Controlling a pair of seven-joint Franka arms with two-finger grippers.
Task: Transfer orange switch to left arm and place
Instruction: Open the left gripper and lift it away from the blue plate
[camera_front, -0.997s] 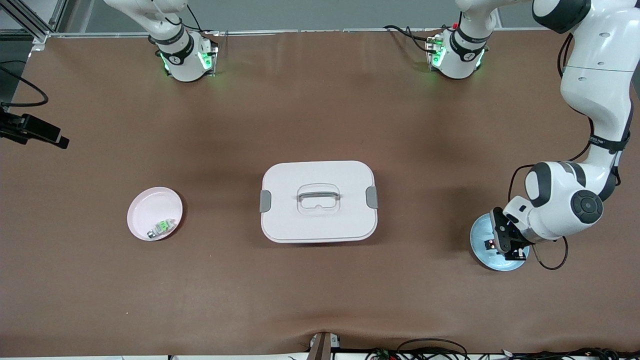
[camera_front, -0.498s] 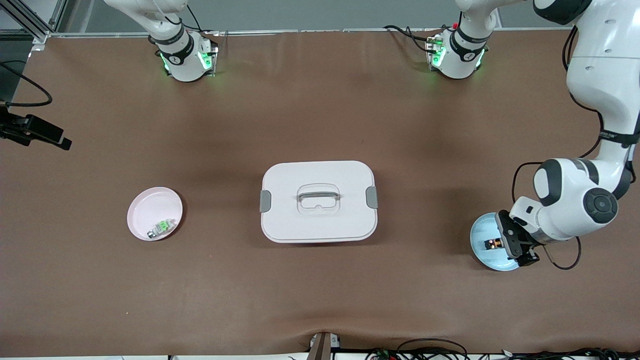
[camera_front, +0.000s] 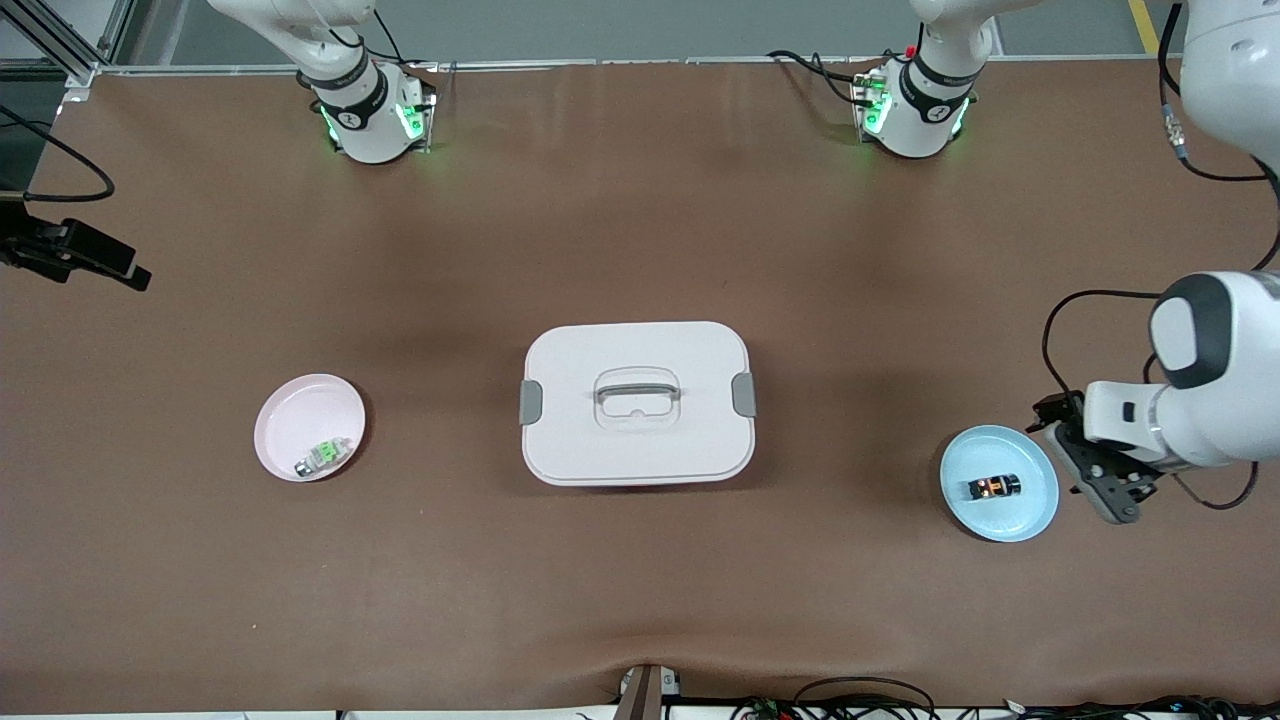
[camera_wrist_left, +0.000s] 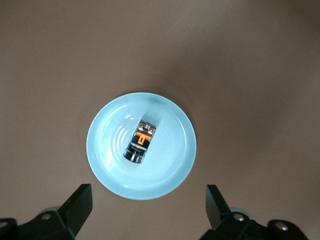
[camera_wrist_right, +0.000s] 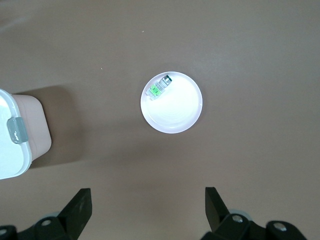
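The orange switch (camera_front: 993, 487) (camera_wrist_left: 140, 141), a stubby black part with an orange centre, lies on its side in the pale blue plate (camera_front: 1000, 515) (camera_wrist_left: 165, 175). My left gripper (camera_front: 1088, 462) (camera_wrist_left: 148, 194) is open and holds nothing. It hangs above the table just off the plate's rim, toward the left arm's end. The white box (camera_front: 637, 402) (camera_wrist_right: 15, 135) stands with its lid on at the table's middle. My right gripper (camera_wrist_right: 148, 199) is open and empty, high over the table near the pink plate (camera_front: 300, 410) (camera_wrist_right: 175, 112).
A small green-and-white part (camera_front: 322, 456) (camera_wrist_right: 159, 86) lies in the pink plate, toward the right arm's end. My black right gripper with a cable (camera_front: 75, 255) hangs high at that end's edge. Brown table surface surrounds the box on all sides.
My left gripper has opened fully, risen and drawn off the blue plate toward the left arm's end. The switch stays lying in the plate. Box and pink plate have not moved.
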